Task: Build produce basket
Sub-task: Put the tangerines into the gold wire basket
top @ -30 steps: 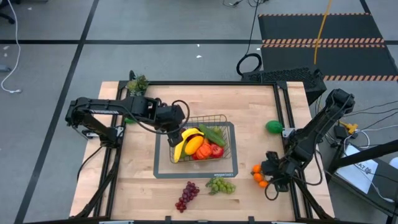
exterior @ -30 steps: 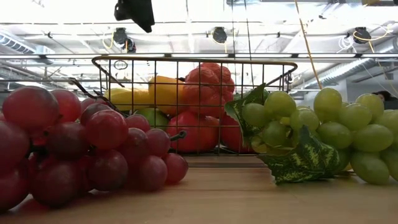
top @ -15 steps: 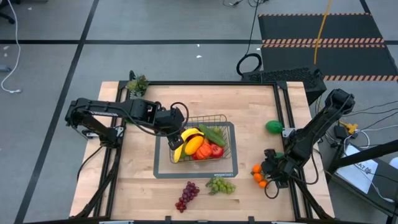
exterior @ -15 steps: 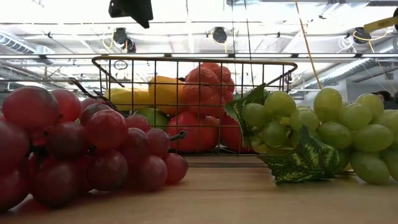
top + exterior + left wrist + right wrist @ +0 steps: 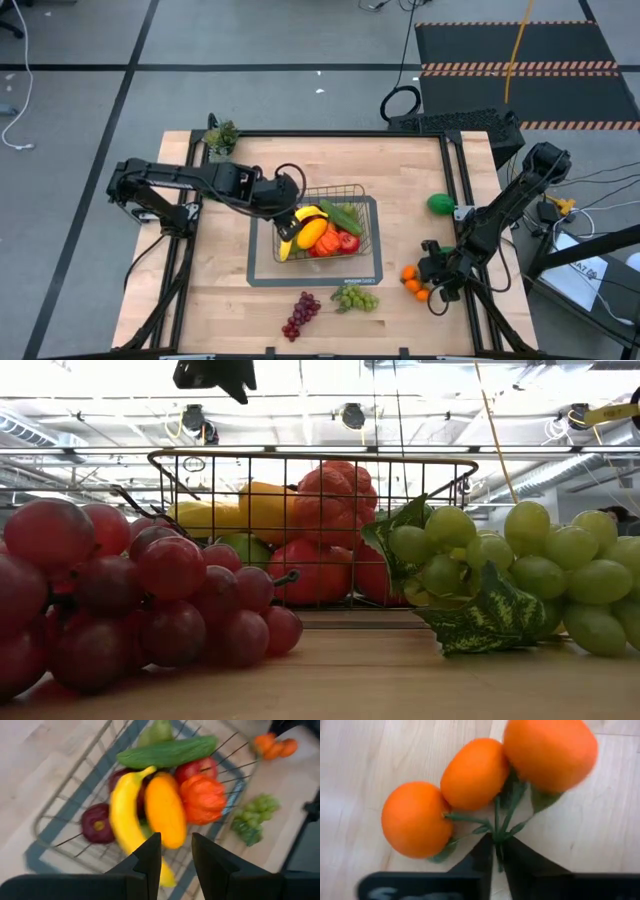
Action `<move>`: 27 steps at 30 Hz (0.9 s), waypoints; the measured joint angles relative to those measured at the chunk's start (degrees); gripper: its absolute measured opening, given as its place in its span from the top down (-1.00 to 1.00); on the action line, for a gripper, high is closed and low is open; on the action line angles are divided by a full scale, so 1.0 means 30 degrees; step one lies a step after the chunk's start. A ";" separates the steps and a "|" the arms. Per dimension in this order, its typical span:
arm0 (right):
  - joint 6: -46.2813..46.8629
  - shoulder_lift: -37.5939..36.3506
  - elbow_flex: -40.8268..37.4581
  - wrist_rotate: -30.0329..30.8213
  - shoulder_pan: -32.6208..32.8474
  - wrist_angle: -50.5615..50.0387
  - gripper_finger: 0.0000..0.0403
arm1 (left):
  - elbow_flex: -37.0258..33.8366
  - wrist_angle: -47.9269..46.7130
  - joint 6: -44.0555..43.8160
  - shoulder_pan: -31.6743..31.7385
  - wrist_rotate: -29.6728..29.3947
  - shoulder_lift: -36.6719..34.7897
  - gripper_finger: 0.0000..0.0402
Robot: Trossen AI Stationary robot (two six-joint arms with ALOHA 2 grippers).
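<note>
The wire basket [image 5: 352,190] stands on its dark grey base mid-table. It holds a banana [image 5: 125,815], an orange-yellow fruit, a cucumber [image 5: 167,751], red apples and a dark red fruit. My left gripper [image 5: 284,207] hovers open over the basket's left end, above the banana, and touches nothing. My right gripper [image 5: 428,281] is at the table's right near part, shut on a cluster of three oranges [image 5: 411,281] [image 5: 470,775]. Red grapes [image 5: 300,315] and green grapes [image 5: 355,298] lie near the front edge. My right gripper pinches the oranges' green stem [image 5: 496,827], where the three fruits join, between its two fingers [image 5: 481,854]. It comes from above, pointing down at the table. The three oranges spread out ahead of the fingertips. Whether they rest on the wood, I cannot tell.
A green ball [image 5: 439,204] lies by the table's right rail, and a leafy bunch [image 5: 222,134] sits at the far left corner. In the low view, red grapes [image 5: 130,595] and green grapes [image 5: 500,555] stand in front of the basket [image 5: 310,460].
My right gripper has come down toward the table and closed on the orange cluster. My left gripper has edged slightly toward the near edge over the basket's left end.
</note>
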 joint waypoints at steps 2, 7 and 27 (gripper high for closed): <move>0.0369 -0.0152 -0.0019 -0.0178 0.0000 0.0219 0.96 | 0.0007 0.0388 -0.0404 -0.0228 0.0000 0.0107 0.46; 0.2240 -0.0675 -0.0012 -0.0941 0.0000 0.0570 0.95 | 0.0013 0.1012 -0.1180 -0.0872 0.0000 0.0607 0.46; 0.6014 -0.2746 0.7023 -0.2763 -0.0029 -0.5020 0.99 | 0.0029 0.1946 0.0885 -0.1714 0.0015 0.1143 0.46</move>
